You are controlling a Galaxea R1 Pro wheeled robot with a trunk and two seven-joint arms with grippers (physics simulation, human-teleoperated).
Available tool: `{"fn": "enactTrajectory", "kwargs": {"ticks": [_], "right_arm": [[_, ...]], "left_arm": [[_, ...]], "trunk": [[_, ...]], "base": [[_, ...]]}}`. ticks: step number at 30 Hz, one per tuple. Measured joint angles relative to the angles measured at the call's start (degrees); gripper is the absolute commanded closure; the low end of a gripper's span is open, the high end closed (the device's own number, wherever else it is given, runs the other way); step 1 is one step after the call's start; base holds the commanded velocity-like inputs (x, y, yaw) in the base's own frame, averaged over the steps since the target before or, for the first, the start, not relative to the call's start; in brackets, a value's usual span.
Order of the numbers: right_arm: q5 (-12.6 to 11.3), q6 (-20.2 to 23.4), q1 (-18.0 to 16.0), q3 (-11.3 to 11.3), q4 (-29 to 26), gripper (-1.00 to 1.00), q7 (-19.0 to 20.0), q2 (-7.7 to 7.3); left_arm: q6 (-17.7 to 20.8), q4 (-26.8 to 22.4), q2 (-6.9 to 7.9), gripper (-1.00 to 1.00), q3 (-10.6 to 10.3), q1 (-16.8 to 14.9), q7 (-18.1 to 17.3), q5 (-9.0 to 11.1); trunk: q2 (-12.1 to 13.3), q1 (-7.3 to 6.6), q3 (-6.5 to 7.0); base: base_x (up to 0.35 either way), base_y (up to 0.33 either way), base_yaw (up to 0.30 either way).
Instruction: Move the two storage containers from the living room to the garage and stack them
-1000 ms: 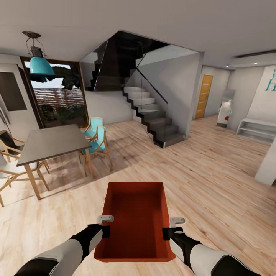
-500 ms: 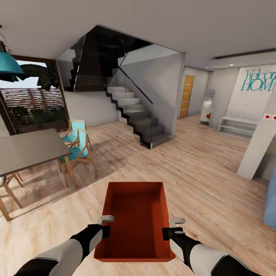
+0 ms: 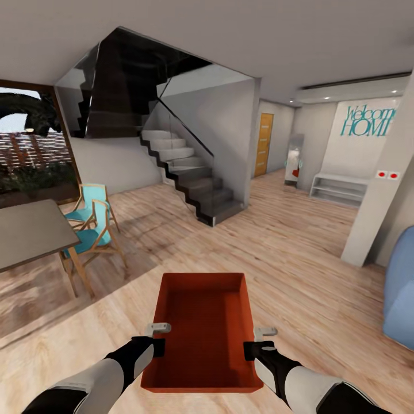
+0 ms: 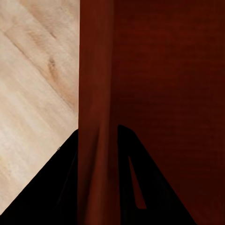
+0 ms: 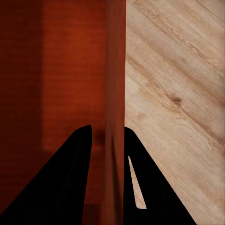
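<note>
Wood-floored room, staircase point(image 3: 190, 178) ahead, chairs point(image 3: 92, 230) left, container point(image 3: 201, 330) carried

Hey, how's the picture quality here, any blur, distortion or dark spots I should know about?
Head view: sharp, wide-angle stretch at the edges, soft shadow under the dining table. Left wrist view: the left hand is pure black silhouette, and the storage container wall between its fingers looks soft and dim. Right wrist view: same for the right hand; the wood floor is brightly lit.

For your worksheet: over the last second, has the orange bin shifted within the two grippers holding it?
No. The bin sits the same between the left gripper and right gripper; only the staircase slid left, since the camera turned.
</note>
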Motion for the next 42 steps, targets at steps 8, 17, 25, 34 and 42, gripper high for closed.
{"fn": "enactTrajectory", "kwargs": {"ticks": [8,17,25,34,42], "right_arm": [[-0.06,0.0,0.0,0.04,0.01,1.0,0.0,0.01],[-0.11,-0.01,0.01,0.08,0.0,1.0,-0.02,0.0],[-0.09,-0.01,0.0,0.07,0.01,1.0,-0.02,0.0],[-0.13,-0.01,0.01,0.12,0.0,1.0,-0.02,0.0],[-0.13,-0.01,0.01,0.12,-0.01,1.0,-0.02,-0.01]], "left_arm": [[0.02,0.0,0.0,1.0,0.01,0.0,0.0,-0.02],[-0.01,0.03,-0.01,1.0,0.0,-0.01,0.0,-0.02],[-0.01,0.02,-0.01,1.0,0.01,0.0,0.0,-0.02],[-0.02,0.01,-0.01,1.0,0.02,0.01,0.0,-0.02],[-0.02,0.01,-0.01,1.0,0.04,0.0,0.0,-0.04]], "trunk": [[0.0,0.0,0.0],[0.0,0.0,0.0],[0.0,0.0,0.0],[0.0,0.0,0.0],[0.0,0.0,0.0]], "base": [[0.322,0.0,-0.001],[0.322,0.0,-0.173],[0.322,0.0,-0.247],[0.322,0.0,-0.249],[0.322,0.0,-0.249]]}}
